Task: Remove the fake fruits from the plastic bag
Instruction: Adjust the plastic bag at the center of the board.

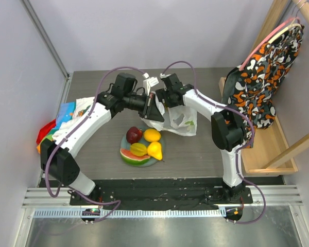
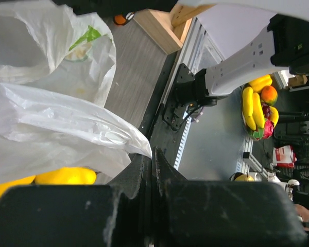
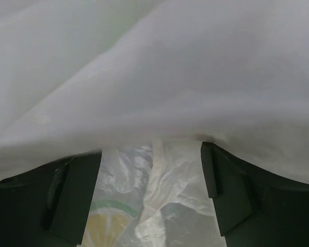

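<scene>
The plastic bag (image 1: 177, 119) lies crumpled at the table's middle, behind a green plate (image 1: 124, 141). On the plate sit a dark red apple (image 1: 134, 135), a yellow round fruit (image 1: 152, 135), a yellow-green piece (image 1: 138, 149), a yellow pear (image 1: 155, 150) and a watermelon slice (image 1: 133, 156). My left gripper (image 1: 151, 109) is shut on the bag's left edge (image 2: 136, 146), with a yellow fruit (image 2: 67, 176) just below it. My right gripper (image 1: 163, 100) is open, and the bag's film (image 3: 154, 92) drapes over its fingers (image 3: 74, 195). No fruit shows inside the bag.
A rainbow-patterned cloth (image 1: 67, 117) lies at the table's left edge. A wooden rack (image 1: 262, 149) with orange-black-white patterned fabric (image 1: 262, 77) stands at the right. The black arm base rail (image 1: 159, 188) runs along the near edge.
</scene>
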Robot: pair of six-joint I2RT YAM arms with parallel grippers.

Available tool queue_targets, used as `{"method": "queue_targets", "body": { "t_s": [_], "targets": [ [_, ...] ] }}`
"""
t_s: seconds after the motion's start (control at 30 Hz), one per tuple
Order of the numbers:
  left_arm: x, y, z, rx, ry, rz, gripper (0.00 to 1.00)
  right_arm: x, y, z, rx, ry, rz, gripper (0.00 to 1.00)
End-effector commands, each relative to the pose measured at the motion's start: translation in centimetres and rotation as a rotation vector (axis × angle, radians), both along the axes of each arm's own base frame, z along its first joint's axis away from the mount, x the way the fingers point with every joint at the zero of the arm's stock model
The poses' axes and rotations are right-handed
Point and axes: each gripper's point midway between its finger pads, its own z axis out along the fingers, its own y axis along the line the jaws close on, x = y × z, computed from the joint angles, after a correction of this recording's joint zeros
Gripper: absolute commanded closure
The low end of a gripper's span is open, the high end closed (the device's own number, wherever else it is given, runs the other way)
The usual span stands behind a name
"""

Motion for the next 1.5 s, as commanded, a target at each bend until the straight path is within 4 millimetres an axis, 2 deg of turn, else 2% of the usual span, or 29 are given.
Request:
{"method": "queue_targets", "body": {
  "t_s": [0.0,0.07,0.1,0.17,0.2,0.23,0.27,0.3,0.33,0.37,0.4,0.43,0.5,0.57,0.6,0.67,0.8,0.87,0.9,0.93,1.03,1.07,1.13,1.17,1.27,1.3,1.33,1.4,1.47],
  "targets": [
    [1.4,-2.1,3.6,-0.088,-0.074,-0.051,1.00,2.3,-1.7,3.9,-0.036,-0.145,-0.119,0.11],
    [1.9,-2.8,4.8,-0.108,-0.088,-0.073,1.00,2.6,-6.0,4.5,-0.085,-0.167,-0.251,0.08],
    [2.2,-3.1,6.6,-0.132,-0.125,-0.078,1.00,1.5,-8.0,4.9,-0.085,-0.142,-0.285,0.09],
    [2.3,-3.4,6.9,-0.140,-0.114,-0.095,1.00,-0.2,-10.1,5.0,-0.054,-0.092,-0.310,0.11],
    [2.0,-3.4,7.4,-0.153,-0.103,-0.112,1.00,-2.1,-12.6,3.7,-0.080,-0.034,-0.335,0.11],
    [1.5,-3.3,7.6,-0.160,-0.101,-0.123,1.00,-3.4,-13.5,5.4,-0.063,-0.050,-0.337,0.12],
    [0.9,-3.2,7.6,-0.161,-0.091,-0.132,1.00,-4.8,-14.2,5.6,-0.052,-0.032,-0.338,0.12],
    [0.4,-3.0,7.5,-0.163,-0.079,-0.143,1.00,-7.3,-15.3,4.0,-0.071,0.036,-0.336,0.12],
    [-0.3,-2.8,6.3,-0.147,-0.047,-0.153,1.00,-8.7,-15.6,5.9,-0.041,0.006,-0.331,0.12],
    [-1.3,-2.2,6.4,-0.142,-0.036,-0.154,1.00,-10.0,-15.8,6.0,-0.038,0.014,-0.316,0.12],
    [-1.8,-1.8,6.1,-0.133,-0.028,-0.154,1.00,-12.3,-15.7,4.8,-0.028,0.076,-0.278,0.13],
    [-2.4,-1.3,5.2,-0.118,-0.031,-0.162,1.00,-13.5,-15.9,6.0,-0.011,0.053,-0.268,0.13],
    [-3.4,-0.4,4.8,-0.088,-0.050,-0.172,1.00,-16.2,-17.3,5.6,-0.064,0.087,-0.256,0.13],
    [-3.8,0.3,4.0,-0.051,-0.088,-0.181,1.00,-18.5,-18.8,6.3,-0.102,0.096,-0.263,0.12],
    [-4.3,0.3,3.7,-0.040,-0.095,-0.195,1.00,-19.1,-19.6,6.4,-0.135,0.094,-0.263,0.11],
    [-4.9,0.6,2.9,0.000,-0.129,-0.217,1.00,-19.7,-20.7,8.2,-0.151,0.058,-0.273,0.10],
    [-6.9,0.6,2.9,0.037,-0.173,-0.275,1.00,-20.3,-22.7,12.2,-0.179,-0.014,-0.265,0.09],
    [-7.5,1.4,2.2,0.094,-0.251,-0.330,1.00,-20.9,-23.7,13.3,-0.215,-0.043,-0.251,0.08],
    [-8.1,1.3,2.5,0.101,-0.282,-0.356,1.00,-21.3,-24.1,14.3,-0.232,-0.085,-0.228,0.07],
    [-8.4,1.5,2.4,0.120,-0.301,-0.369,1.00,-21.7,-24.3,14.5,-0.274,-0.095,-0.158,0.07],
    [-8.2,0.7,2.0,0.175,-0.415,-0.407,1.00,-23.3,-25.3,13.5,-0.359,-0.104,-0.064,0.07],
    [-8.1,0.5,2.1,0.184,-0.441,-0.415,1.00,-24.0,-24.4,12.8,-0.320,-0.089,-0.005,0.07],
    [-7.6,-0.2,2.4,0.196,-0.491,-0.424,1.00,-24.7,-22.7,14.3,-0.240,-0.147,0.086,0.10],
    [-7.6,-0.3,2.5,0.194,-0.494,-0.427,1.00,-25.1,-19.6,16.0,-0.115,-0.201,0.232,0.10],
    [-7.8,-0.5,2.5,0.195,-0.505,-0.438,1.00,-24.2,-17.9,17.3,-0.044,-0.260,0.274,0.07],
    [-7.9,-0.5,2.4,0.198,-0.501,-0.440,1.00,-23.8,-18.0,16.6,-0.053,-0.226,0.262,0.06],
    [-8.0,-0.4,2.3,0.202,-0.503,-0.440,1.00,-23.3,-17.8,14.9,-0.057,-0.137,0.268,0.06],
    [-7.9,-0.3,2.2,0.209,-0.505,-0.434,1.00,-24.3,-18.1,12.2,-0.075,0.004,0.277,0.11],
    [-7.7,-0.2,2.3,0.216,-0.516,-0.424,1.00,-23.9,-19.1,9.6,-0.122,0.085,0.222,0.12]
  ]
}}
